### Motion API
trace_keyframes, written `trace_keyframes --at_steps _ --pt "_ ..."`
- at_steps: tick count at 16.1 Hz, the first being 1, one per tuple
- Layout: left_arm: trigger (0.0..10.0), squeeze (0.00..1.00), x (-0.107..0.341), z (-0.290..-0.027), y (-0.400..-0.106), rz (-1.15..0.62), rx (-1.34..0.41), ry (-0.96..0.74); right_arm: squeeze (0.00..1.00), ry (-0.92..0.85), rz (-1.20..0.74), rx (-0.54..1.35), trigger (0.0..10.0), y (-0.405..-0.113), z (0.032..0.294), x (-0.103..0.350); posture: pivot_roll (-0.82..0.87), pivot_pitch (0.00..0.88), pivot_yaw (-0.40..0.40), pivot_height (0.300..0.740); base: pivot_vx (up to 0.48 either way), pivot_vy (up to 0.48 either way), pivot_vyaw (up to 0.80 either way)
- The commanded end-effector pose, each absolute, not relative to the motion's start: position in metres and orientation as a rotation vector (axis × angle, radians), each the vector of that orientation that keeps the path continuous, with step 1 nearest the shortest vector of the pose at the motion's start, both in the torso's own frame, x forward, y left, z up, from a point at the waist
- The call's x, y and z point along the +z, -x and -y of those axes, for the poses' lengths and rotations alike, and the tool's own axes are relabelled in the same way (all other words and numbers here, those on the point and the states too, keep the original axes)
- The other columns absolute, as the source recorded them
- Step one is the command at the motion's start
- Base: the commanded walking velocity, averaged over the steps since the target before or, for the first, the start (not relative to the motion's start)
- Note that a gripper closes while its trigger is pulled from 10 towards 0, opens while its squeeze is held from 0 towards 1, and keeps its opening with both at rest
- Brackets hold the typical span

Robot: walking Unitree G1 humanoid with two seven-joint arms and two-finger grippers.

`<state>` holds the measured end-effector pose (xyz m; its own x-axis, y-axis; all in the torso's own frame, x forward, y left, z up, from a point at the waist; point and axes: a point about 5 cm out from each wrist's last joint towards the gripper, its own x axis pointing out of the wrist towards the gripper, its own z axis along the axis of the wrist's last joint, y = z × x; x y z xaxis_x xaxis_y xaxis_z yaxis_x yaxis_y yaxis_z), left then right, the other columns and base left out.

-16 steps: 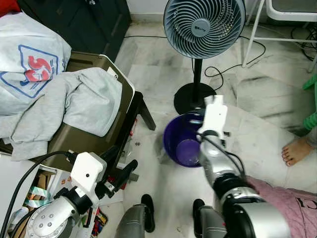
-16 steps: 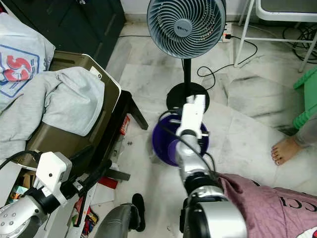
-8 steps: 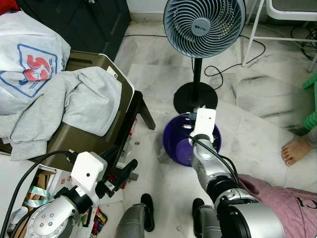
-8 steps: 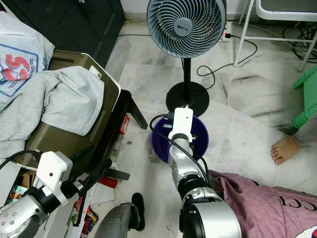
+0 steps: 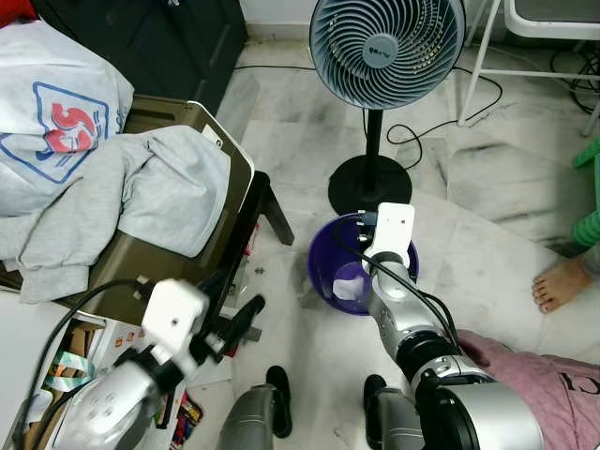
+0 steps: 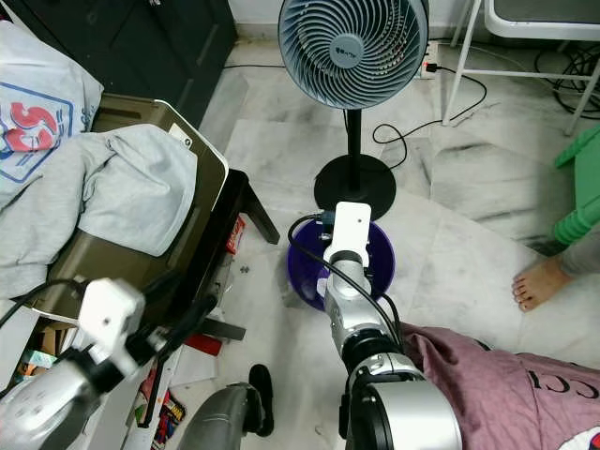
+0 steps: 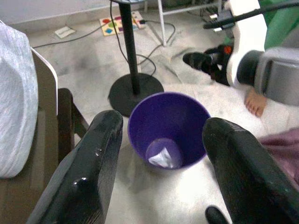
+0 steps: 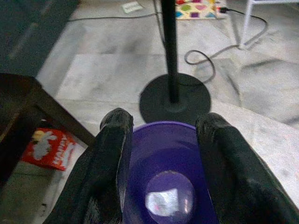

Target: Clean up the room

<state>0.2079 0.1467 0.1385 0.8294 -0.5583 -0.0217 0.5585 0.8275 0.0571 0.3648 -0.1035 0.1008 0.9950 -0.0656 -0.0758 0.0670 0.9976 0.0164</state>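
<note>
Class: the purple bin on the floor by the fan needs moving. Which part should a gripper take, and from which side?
Grip the purple bin by its rim, coming from above. It stands upright and open-topped, the thin wall suiting two fingers. The right gripper hangs open over it.

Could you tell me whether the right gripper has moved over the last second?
Yes: the right gripper has shifted slightly and hangs over the purple bin.

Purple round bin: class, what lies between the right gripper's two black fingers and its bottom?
Nothing solid. In the right wrist view the right gripper hovers open over the purple round bin; only air separates it from the crumpled white scrap on the bottom.
</note>
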Motion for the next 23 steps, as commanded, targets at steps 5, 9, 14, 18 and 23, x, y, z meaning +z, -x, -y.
trace_keyframes --at_steps 5,9,14,18,23 --pt "10.0 0.0 0.129 -0.124 -0.232 0.024 -0.572 0.003 1.0 0.068 -0.01 0.01 10.0 -0.35 0.121 0.098 0.08 0.249 0.088 0.74 0.0 0.0 0.0" --pt "10.0 0.0 0.131 -0.123 -0.263 0.102 -0.482 0.009 1.0 0.128 0.013 0.071 10.0 -0.32 0.138 0.093 -0.02 0.137 0.048 0.74 0.0 0.0 0.0" --pt "10.0 0.0 0.138 -0.115 -0.27 0.23 -0.476 -0.128 1.0 0.295 0.099 0.055 10.0 -0.314 0.166 0.11 -0.07 0.037 0.019 0.74 0.0 0.0 0.0" --pt "10.0 0.0 0.132 -0.132 -0.271 0.277 -0.308 -0.102 1.0 0.336 0.089 0.064 10.0 -0.301 0.177 0.115 -0.06 0.0 -0.015 0.74 0.0 0.0 0.0" --pt "10.0 0.0 0.123 -0.147 -0.274 0.207 -0.154 -0.18 1.0 0.313 0.055 0.099 10.0 -0.285 0.157 0.105 -0.04 0.0 -0.028 0.74 0.0 0.0 0.0"
